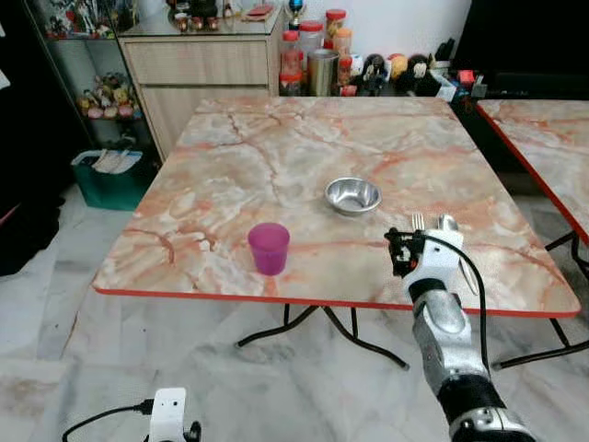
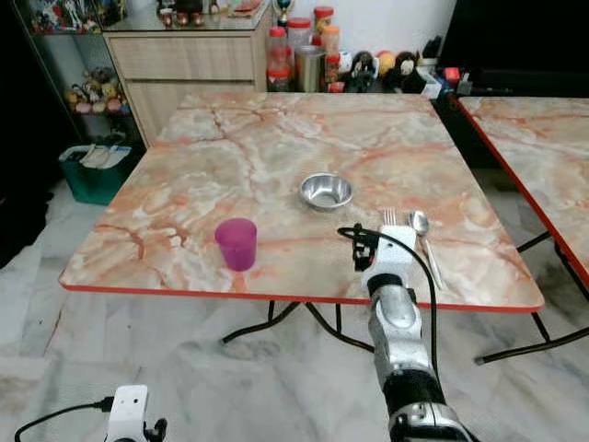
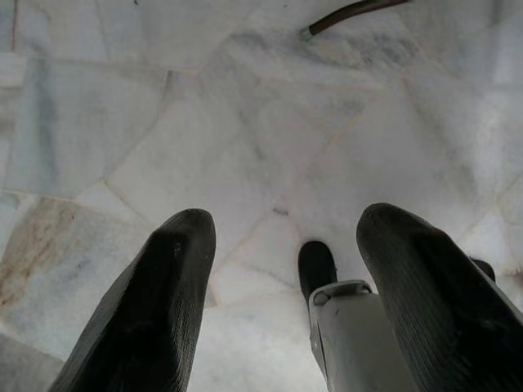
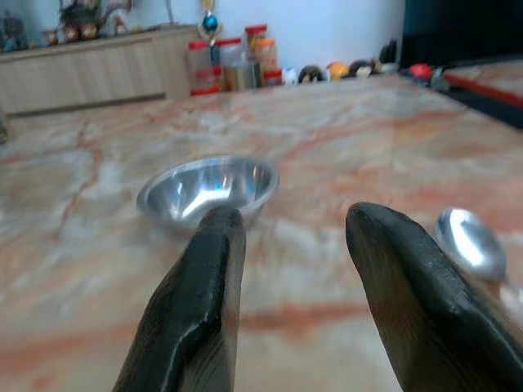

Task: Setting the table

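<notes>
Marble floor tiles (image 3: 245, 147) lie under the idle left gripper (image 3: 282, 269), whose black fingers hang spread apart, holding nothing. Higher, the right gripper (image 4: 286, 269) hovers over the near edge of the orange-veined marble tabletop (image 1: 276, 157), fingers apart and empty. Just beside it lie a silver metal fork (image 2: 388, 217) and a silver metal spoon (image 2: 421, 224). Left stands a purple plastic cup (image 1: 269, 248). Beyond sits a round steel bowl (image 1: 353, 195). Farthest is a wooden cabinet (image 1: 202, 64).
</notes>
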Motion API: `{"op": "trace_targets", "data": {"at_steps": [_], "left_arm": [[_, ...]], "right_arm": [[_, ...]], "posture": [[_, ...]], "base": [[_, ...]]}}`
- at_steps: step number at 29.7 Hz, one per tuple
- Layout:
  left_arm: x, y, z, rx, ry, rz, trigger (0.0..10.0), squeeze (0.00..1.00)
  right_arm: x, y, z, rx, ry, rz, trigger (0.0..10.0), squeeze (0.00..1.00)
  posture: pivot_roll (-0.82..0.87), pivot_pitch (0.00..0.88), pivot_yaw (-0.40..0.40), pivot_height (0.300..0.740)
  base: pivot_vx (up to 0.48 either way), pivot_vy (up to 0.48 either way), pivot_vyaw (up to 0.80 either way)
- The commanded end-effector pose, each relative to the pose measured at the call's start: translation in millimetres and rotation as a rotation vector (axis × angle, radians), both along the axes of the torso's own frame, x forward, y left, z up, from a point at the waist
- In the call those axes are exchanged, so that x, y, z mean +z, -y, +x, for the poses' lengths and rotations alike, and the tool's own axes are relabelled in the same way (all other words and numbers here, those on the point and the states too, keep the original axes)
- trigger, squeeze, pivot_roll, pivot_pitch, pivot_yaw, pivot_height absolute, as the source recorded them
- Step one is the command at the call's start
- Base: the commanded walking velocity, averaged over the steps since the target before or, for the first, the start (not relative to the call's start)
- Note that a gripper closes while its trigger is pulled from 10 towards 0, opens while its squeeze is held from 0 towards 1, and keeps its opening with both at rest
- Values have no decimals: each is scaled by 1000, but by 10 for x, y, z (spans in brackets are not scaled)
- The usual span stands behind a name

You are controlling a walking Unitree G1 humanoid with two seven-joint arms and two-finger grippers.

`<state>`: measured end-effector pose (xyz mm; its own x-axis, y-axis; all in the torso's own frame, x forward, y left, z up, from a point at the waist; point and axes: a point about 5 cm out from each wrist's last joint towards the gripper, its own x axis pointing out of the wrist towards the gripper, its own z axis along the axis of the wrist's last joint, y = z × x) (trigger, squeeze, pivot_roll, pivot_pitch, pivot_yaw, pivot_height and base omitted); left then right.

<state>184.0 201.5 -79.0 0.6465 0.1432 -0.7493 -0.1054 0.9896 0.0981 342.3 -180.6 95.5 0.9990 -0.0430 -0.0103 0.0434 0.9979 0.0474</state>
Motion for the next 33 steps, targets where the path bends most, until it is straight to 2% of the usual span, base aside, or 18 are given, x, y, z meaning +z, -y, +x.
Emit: {"op": "trace_targets", "data": {"at_steps": [1,7,16,33], "left_arm": [[5,-41,1,9,-5,3,10000,0],[10,-41,13,9,-4,4,10000,0],[-2,-39,-9,18,-10,-1,10000,0],[-10,-32,-26,11,-15,5,10000,0]], "right_arm": [[98,25,68,-27,29,16,10000,0],[121,48,103,-60,18,26,10000,0],[63,-31,80,-47,8,28,10000,0],[67,-47,84,-39,14,26,10000,0]], "posture": [[-14,0,4,740],[-14,0,0,740],[-15,0,0,740],[-16,0,2,740]], "base": [[326,0,0],[334,0,-144],[341,0,-48],[339,0,0]]}}
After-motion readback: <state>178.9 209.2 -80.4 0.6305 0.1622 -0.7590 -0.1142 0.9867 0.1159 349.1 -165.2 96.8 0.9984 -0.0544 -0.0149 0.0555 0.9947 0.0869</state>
